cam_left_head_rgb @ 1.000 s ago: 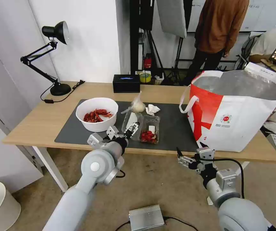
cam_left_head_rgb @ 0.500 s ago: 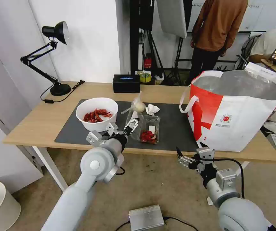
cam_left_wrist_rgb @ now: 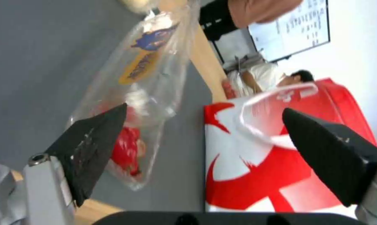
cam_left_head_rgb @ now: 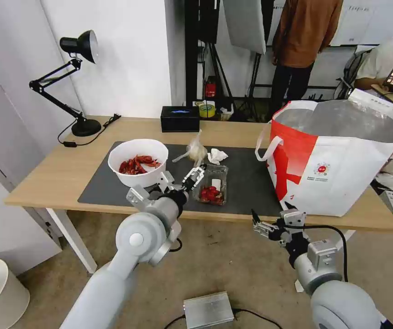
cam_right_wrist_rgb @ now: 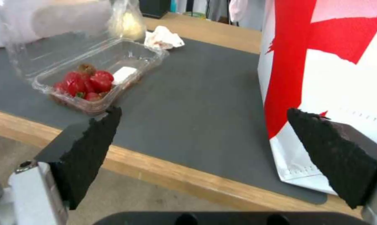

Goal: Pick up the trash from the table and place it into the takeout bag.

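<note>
My left gripper [cam_left_head_rgb: 195, 174] is spread wide with nothing between its fingers, hanging over the lid side of the clamshell box [cam_left_head_rgb: 212, 184]. In the left wrist view one black fingertip [cam_left_wrist_rgb: 98, 137] sits just beside the box's clear wall, over the red scraps, while the other finger shows against the takeout bag; I cannot tell whether anything touches yet. I read that as pushing the lid over to shut the box, since the lid is now raised and my fingers stay wide.

Taking the clamshell box as my landmark: the white bowl [cam_left_head_rgb: 138, 162] of red shells sits just beside it, away from the bag. The knotted clear bag [cam_left_head_rgb: 196, 150] and the crumpled tissue [cam_left_head_rgb: 216, 156] lie just behind it, near each other. The takeout bag [cam_left_head_rgb: 338, 157] stands well apart on the other side, mouth open and upright, presumably so things can drop straight in. All but the takeout bag rest on the dark mat [cam_left_head_rgb: 246, 183] of the table [cam_left_head_rgb: 45, 176].

My right gripper [cam_left_head_rgb: 269, 227] is parked low, off the table's front edge, between the box and the bag, fingers wide and empty.
</note>
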You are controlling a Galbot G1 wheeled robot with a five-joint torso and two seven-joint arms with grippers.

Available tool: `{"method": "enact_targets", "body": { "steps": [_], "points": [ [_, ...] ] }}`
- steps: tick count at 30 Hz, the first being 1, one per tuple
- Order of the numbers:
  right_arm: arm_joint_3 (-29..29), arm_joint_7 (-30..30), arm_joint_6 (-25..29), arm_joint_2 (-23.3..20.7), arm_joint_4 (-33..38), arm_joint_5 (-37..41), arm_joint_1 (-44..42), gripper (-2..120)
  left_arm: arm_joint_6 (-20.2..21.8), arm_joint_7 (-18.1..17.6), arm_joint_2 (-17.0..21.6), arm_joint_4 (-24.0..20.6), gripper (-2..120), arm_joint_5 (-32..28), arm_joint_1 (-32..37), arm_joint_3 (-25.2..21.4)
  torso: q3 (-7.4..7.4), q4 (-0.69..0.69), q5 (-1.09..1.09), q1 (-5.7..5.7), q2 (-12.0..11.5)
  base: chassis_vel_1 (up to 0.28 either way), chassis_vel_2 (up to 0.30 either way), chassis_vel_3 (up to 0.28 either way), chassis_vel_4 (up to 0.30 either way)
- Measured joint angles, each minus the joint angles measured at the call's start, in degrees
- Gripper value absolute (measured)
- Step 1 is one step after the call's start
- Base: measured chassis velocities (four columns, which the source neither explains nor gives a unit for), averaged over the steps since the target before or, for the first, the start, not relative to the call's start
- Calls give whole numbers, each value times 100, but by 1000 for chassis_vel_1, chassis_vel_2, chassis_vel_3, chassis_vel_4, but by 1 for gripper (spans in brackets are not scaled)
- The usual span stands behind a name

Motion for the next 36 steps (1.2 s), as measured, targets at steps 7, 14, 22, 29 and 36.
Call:
{"method": "enact_targets", "body": {
  "steps": [7, 14, 22, 29, 36],
  "points": [
    [12, 0, 0, 14, 0, 1, 4, 100, 91, 80, 37, -60, 100, -2, 52, 85, 0, 0, 0, 0, 0, 0, 0, 0, 0],
    [16, -1, 0, 34, 0, 3, 17, 100, 101, 80, 120, -59, 100, 40, -10, 38, 0, 0, 0, 0, 0, 0, 0, 0, 0],
    [36, 2, 0, 71, 30, 3, -23, 100, 193, 324, 285, 7, 92, 183, -133, 206, 0, 1, 0, 0, 0, 0, 0, 0, 0],
    [105, 10, 0, 70, 83, 1, -98, 100, 342, 672, 527, 242, 62, 735, -576, 683, 0, 0, 0, 0, 0, 0, 0, 0, 0],
    [126, 14, -1, 73, 106, -7, -135, 100, 408, 832, 639, 552, 38, 1203, -901, 1007, 0, 0, 0, 0, 0, 0, 0, 0, 0]
  ]
}}
